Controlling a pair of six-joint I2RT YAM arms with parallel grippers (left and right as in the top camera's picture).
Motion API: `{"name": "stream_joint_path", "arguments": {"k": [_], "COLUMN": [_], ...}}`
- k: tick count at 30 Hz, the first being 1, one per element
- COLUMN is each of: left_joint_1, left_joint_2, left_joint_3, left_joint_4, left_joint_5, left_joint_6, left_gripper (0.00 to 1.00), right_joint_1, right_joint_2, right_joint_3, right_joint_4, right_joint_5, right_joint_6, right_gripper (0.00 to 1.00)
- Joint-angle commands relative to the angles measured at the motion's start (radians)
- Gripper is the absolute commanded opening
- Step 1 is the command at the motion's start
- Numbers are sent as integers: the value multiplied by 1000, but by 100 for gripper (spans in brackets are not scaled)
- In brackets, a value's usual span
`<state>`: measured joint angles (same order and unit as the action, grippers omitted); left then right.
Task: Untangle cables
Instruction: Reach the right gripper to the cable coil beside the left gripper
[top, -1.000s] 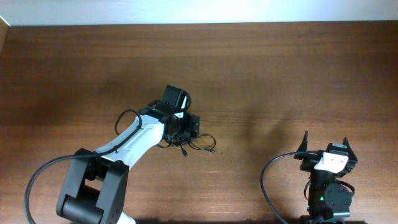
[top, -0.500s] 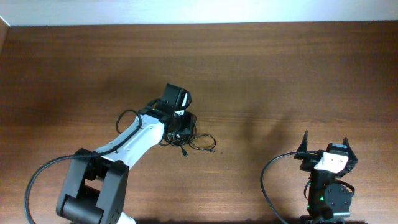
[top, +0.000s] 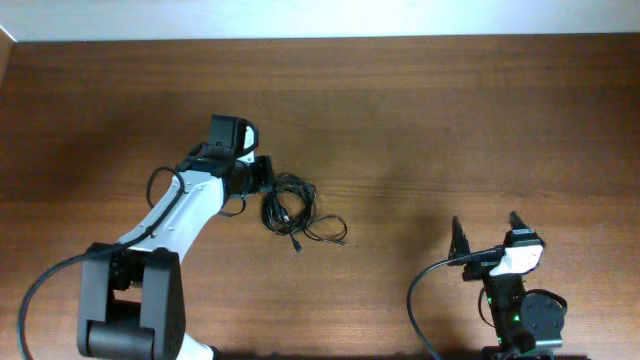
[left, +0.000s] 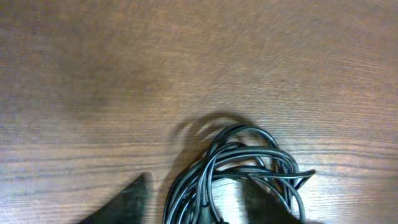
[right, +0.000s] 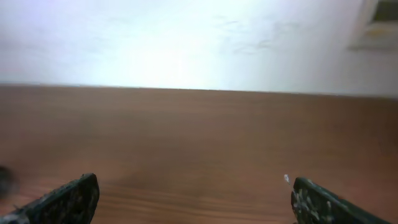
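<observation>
Lying in one knotted bundle a little left of the bench's middle, the cables (top: 290, 205) form a tight coil of thin black loops, with looser strands and a small plug end trailing from the coil toward the robot's right and the near edge. The bundle's long axis runs on that slant, from the coil by the left tool (top: 262, 178) down to the loose loop at its far end.

The coil lies just to the right of the left tool, touching it or nearly so. In the left wrist view the strands run down between its fingers, which stand partly apart. Whether they pinch any strand I cannot tell, because the contact lies at the very bottom of that view.

The right tool (top: 487, 232) is spread wide with nothing between its fingers. It is held raised by its own base at the near right, well apart from the bundle, so the left arm is much the nearer. My judgement is that any pull to free a strand would go along the slant toward the loose end.

The bench (top: 450, 110) is plain brown wood, and no brand, label or readable writing shows on cables, arms or bench
</observation>
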<state>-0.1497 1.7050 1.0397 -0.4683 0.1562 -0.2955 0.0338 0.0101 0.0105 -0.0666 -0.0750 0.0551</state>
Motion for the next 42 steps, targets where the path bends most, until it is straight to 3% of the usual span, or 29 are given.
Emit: {"name": "stream_joint_path", "arguments": {"k": [1, 4, 7, 13, 16, 19, 21, 23, 24, 25, 29, 33, 37, 42], "left_joint_1": [0, -10, -38, -57, -63, -85, -92, -99, -99, -99, -81, -6, 64, 76], "left_joint_2": [-19, 13, 52, 72, 108, 137, 137, 137, 137, 137, 119, 108, 108, 108], "left_joint_3": [7, 6, 6, 6, 6, 6, 6, 6, 6, 7, 50, 93, 93, 93], "left_joint_4": [16, 18, 36, -5, 21, 54, 56, 56, 57, 62, 33, 44, 45, 46], "left_joint_5": [10, 5, 5, -49, -47, -43, -41, -41, -41, -38, 90, 415, 647, 665], "left_joint_6": [5, 5, 5, 20, 20, 20, 20, 20, 20, 20, 40, 40, 141, 174], "left_gripper": [34, 31, 33, 39, 39, 30, 22, 21, 7, 0, 0, 0, 0, 0], "right_joint_1": [5, 5, 5, 5, 5, 5, 5, 5, 5, 5, 8, 89, 227, 374], "right_joint_2": [-4, 32, 178, 662, 762, 855, 903, 943, 977, 1012, 1135, 1247, 1404, 1624], "right_joint_3": [7, 153, 361, 808, 816, 816, 816, 816, 814, 814, 814, 813, 813, 813], "right_joint_4": [-11, -126, -249, -598, -590, -581, -574, -590, -607, -629, -679, -620, -449, -109], "right_joint_5": [-92, -92, -89, -291, -449, -644, -655, -655, -655, -655, -655, -585, -507, -492], "right_joint_6": [216, 215, 212, 213, 216, 216, 265, 303, 303, 303, 302, 345, 459, 575], "right_gripper": [98, 98, 99, 99, 99, 82, 76, 72, 67, 64, 63, 61, 61, 57]}}
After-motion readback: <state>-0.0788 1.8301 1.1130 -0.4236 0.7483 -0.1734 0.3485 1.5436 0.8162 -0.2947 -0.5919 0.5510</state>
